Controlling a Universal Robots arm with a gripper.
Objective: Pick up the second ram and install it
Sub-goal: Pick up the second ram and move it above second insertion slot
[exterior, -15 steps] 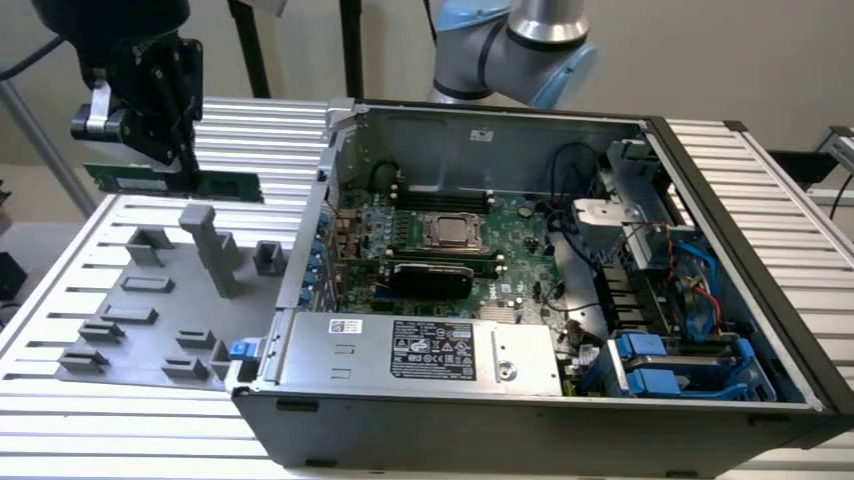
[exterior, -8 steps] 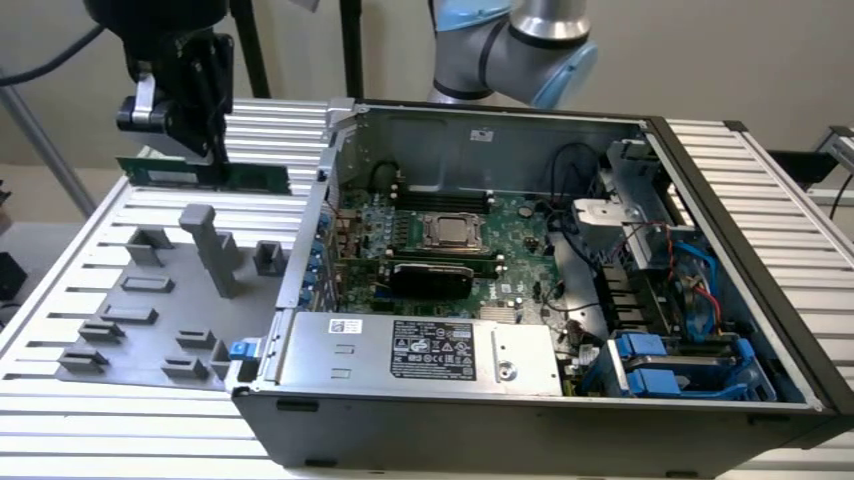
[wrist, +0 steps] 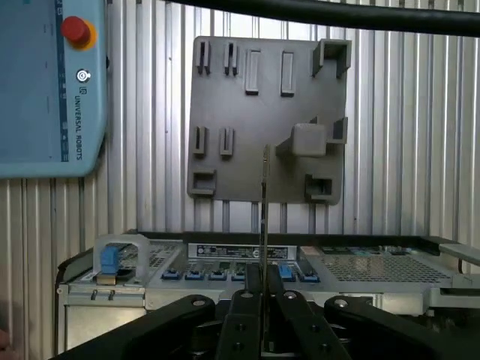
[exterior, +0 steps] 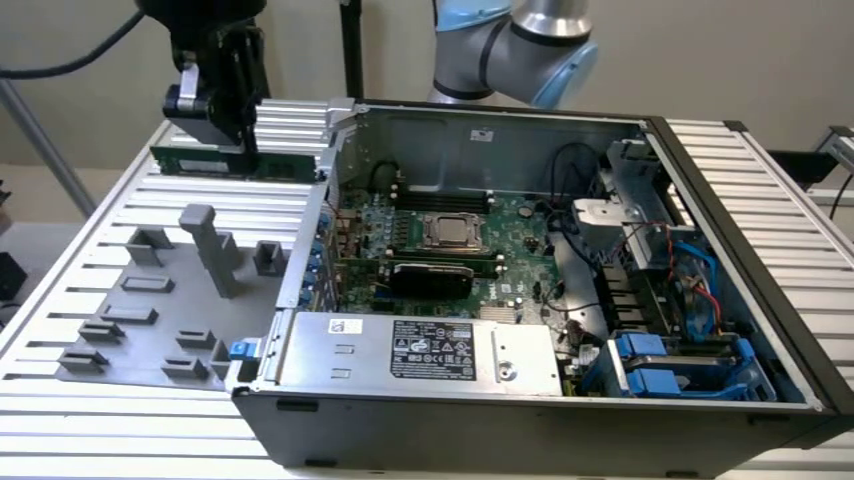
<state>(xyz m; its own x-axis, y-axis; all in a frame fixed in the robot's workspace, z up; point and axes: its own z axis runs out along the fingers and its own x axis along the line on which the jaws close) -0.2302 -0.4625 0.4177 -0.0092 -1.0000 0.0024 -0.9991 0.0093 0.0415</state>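
Claw (exterior: 247, 150) pinches the ram (exterior: 287, 165), held above the worktop (exterior: 120, 440) beside the case (exterior: 534, 420). Long axis level, on edge, one end toward the case. Pendant (wrist: 45, 90) reads "UNIVERSAL ROBOTS".

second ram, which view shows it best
The exterior view: the second ram shows its long green side, held level in the gripper beside the computer case. The wrist view gives it edge-on, a thin line clamped in the gripper.
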